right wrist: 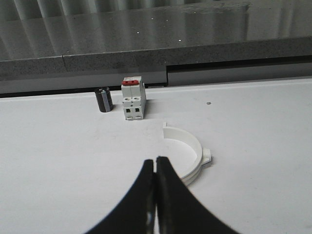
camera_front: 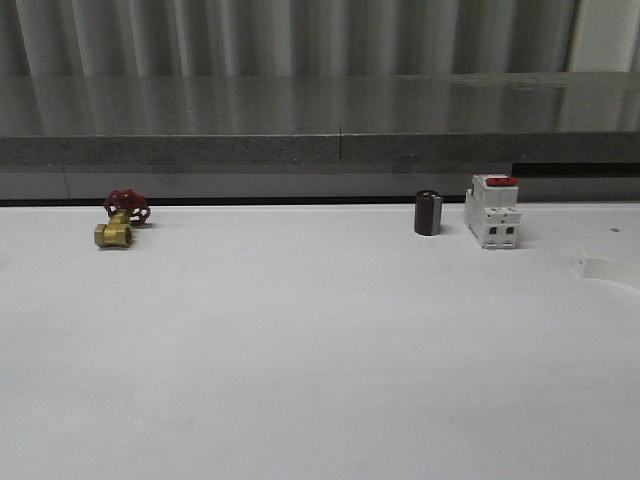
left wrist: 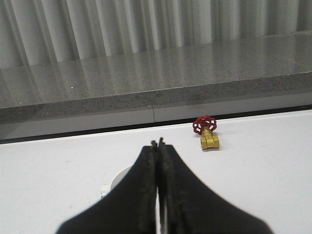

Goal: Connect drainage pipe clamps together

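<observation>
A workshop or test lab, by the look of it. A plain white bench (camera_front: 300, 350) carries a brass valve (camera_front: 118, 228) and a circuit breaker (camera_front: 492, 211) at its far edge, before a grey corrugated wall (camera_front: 300, 35).

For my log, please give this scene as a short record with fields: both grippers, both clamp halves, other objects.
left gripper: shut, empty
right gripper: shut, empty
clamp half by right gripper: lies on table, untouched
clamp half by left gripper: partly hidden behind fingers
halves joined: no
other objects: brass valve, black cylinder, breaker
</observation>
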`<action>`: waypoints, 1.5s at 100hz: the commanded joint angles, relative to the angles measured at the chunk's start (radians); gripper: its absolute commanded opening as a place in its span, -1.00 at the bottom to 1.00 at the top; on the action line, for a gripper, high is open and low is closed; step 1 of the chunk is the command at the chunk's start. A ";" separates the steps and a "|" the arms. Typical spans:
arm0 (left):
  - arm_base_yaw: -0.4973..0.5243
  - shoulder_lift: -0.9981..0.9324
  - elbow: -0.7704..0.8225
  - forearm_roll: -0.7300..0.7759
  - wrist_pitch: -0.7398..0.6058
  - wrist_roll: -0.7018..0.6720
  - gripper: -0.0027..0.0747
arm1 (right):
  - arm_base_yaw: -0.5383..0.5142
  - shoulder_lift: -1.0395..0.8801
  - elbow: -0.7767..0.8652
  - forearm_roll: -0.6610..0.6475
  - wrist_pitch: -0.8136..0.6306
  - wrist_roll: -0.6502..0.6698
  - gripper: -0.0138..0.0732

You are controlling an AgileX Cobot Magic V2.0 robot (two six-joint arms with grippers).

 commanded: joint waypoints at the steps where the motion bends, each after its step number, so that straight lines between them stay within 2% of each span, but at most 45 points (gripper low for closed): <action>1: 0.005 -0.030 0.035 -0.001 -0.086 -0.002 -0.98 | 0.002 -0.018 -0.014 -0.013 -0.076 -0.007 -0.95; 29: 0.005 -0.030 0.035 0.002 -0.089 -0.002 -0.98 | 0.002 -0.018 -0.014 -0.013 -0.076 -0.007 -0.95; 37: 0.005 -0.030 0.024 0.007 -0.143 -0.002 -0.98 | 0.002 -0.018 -0.014 -0.013 -0.076 -0.007 -0.95; 43: 0.005 -0.028 0.000 0.005 -0.134 -0.002 -0.98 | 0.002 -0.018 -0.014 -0.013 -0.076 -0.007 -0.95; 66: 0.005 0.122 -0.270 -0.083 0.170 -0.002 -0.98 | 0.002 -0.018 -0.014 -0.013 -0.076 -0.007 -0.95; 74: 0.005 0.240 -0.384 -0.136 0.267 -0.030 -0.98 | 0.002 -0.018 -0.014 -0.013 -0.076 -0.007 -0.95; 83: 0.005 0.390 -0.534 -0.154 0.443 -0.086 -0.98 | 0.002 -0.018 -0.014 -0.013 -0.076 -0.007 -0.95; 98: 0.005 0.617 -0.746 -0.162 0.694 -0.089 -0.98 | 0.002 -0.018 -0.014 -0.013 -0.076 -0.007 -0.95; 112: 0.005 0.770 -0.833 -0.158 0.750 -0.068 -0.98 | 0.002 -0.018 -0.014 -0.013 -0.076 -0.007 -0.95; 133: 0.005 0.881 -0.847 -0.158 0.742 -0.013 -0.97 | 0.002 -0.018 -0.014 -0.013 -0.076 -0.007 -0.95; 142: 0.005 0.904 -0.847 -0.158 0.750 -0.013 -0.81 | 0.002 -0.018 -0.014 -0.013 -0.076 -0.007 -0.95; 147: 0.005 0.915 -0.847 -0.158 0.755 -0.013 -0.60 | 0.002 -0.018 -0.014 -0.013 -0.076 -0.007 -0.95; 150: 0.005 0.917 -0.847 -0.158 0.754 -0.013 -0.40 | 0.002 -0.018 -0.014 -0.013 -0.076 -0.007 -0.95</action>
